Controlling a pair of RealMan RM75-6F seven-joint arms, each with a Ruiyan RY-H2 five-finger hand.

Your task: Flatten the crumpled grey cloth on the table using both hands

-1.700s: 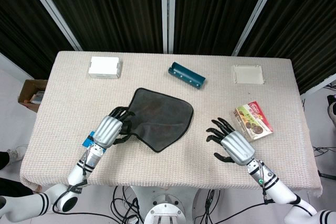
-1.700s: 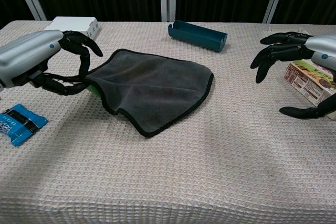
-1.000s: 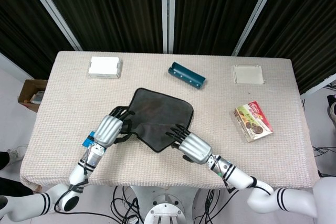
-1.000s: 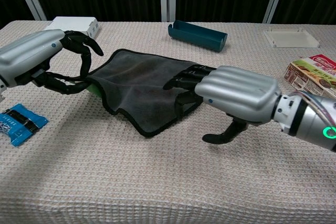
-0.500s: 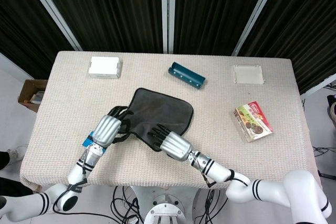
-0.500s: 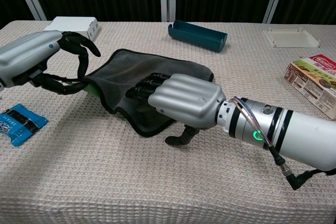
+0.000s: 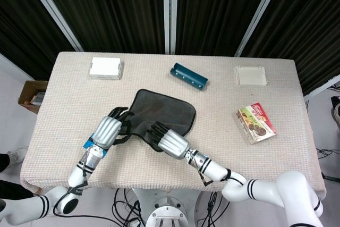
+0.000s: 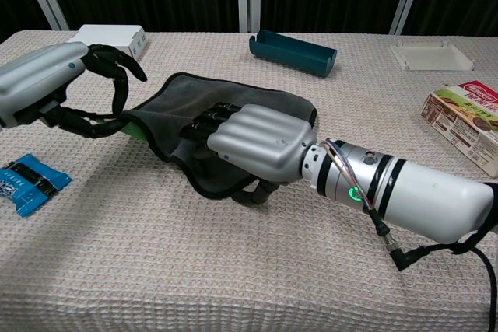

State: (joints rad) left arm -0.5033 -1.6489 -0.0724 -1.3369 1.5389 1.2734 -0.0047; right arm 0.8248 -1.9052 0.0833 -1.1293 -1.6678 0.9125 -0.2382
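Lying near the middle of the worktop [image 7: 64, 104], the grey cloth [image 7: 164, 112] is mostly spread out, but its front corner looks bunched. The left hand [image 7: 109, 128] pinches the cloth's left edge between thumb and fingers. The right hand [image 7: 169, 141] rests on the front corner with fingers curled; I cannot tell if it grips. This looks like the step of grasping that corner. Next, the right hand should probably close on that corner and lift it while the left one holds.

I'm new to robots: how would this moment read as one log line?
task: flatten grey cloth | left robot hand: pinching cloth's left edge | right robot hand: resting on cloth's near corner | cloth: not yet flat
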